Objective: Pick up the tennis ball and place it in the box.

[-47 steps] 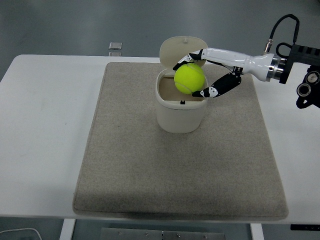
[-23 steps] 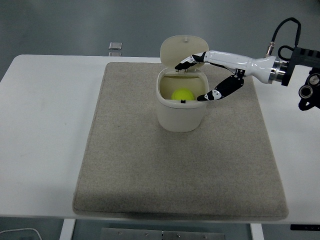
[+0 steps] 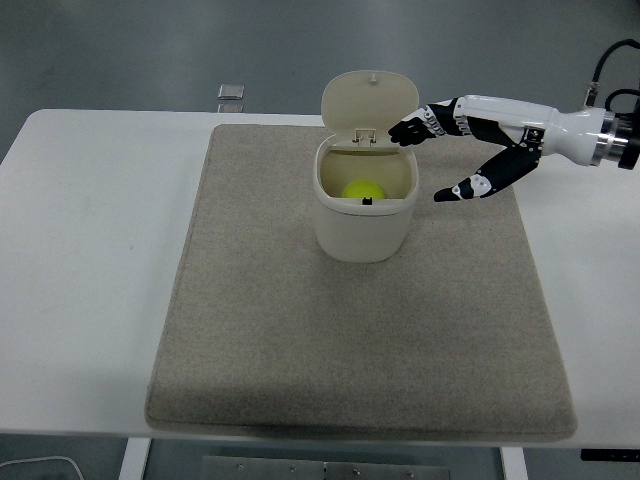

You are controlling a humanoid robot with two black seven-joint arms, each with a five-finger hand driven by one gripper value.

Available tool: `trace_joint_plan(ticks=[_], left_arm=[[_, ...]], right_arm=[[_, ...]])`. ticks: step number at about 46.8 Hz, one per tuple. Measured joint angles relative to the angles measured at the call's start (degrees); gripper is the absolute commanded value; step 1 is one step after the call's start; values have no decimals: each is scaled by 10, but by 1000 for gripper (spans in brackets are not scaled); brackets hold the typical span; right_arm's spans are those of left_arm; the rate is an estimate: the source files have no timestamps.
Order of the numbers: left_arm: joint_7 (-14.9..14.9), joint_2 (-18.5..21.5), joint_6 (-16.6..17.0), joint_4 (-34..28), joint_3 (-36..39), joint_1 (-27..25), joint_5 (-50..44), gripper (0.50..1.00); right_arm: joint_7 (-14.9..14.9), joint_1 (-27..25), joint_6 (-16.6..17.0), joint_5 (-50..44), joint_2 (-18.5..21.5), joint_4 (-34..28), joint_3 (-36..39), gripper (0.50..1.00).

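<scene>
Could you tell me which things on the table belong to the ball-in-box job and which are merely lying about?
Part of the job:
tennis ball, lying inside the box
box, cream, lid up
right hand, fingers spread, beside the box's rim

Lying about:
grey mat under the box
small object at the table's far edge

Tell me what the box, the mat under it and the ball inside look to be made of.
The box looks like cream plastic, smooth and slightly glossy, with a hinged lid standing open. The mat appears to be grey-beige felt or low-pile fabric, matte and finely speckled. The tennis ball shows fuzzy yellow-green felt, though only its top is visible inside the box.
</scene>
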Motion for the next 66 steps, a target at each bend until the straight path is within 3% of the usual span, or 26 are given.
trace_joint_plan(ticks=[7,15,21,28,33,44,53,66], left_arm=[[0,0,0,0,0,0,0,992],[0,0,0,0,0,0,0,992],[0,0,0,0,0,0,0,992],[0,0,0,0,0,0,0,992],[0,0,0,0,0,0,0,992],[0,0,0,0,0,0,0,992],[0,0,0,0,0,0,0,992],[0,0,0,0,0,0,0,992]], right_arm=[[-1,-13,10,60,-21,-10,-7,860],[-8,-43,-2,130,-15,-62,-1,860],[-49,-56,-32,228,2,-106,0,860],[-107,-58,-41,327,38,-168,1,860],[-130,-60,-53,381,61,-199,1,860],[-179,-84,-95,476,89,-215,26,860],[-233,-105,-98,556,108,-233,36,860],[-262,-112,-94,632,109,-235,36,862]])
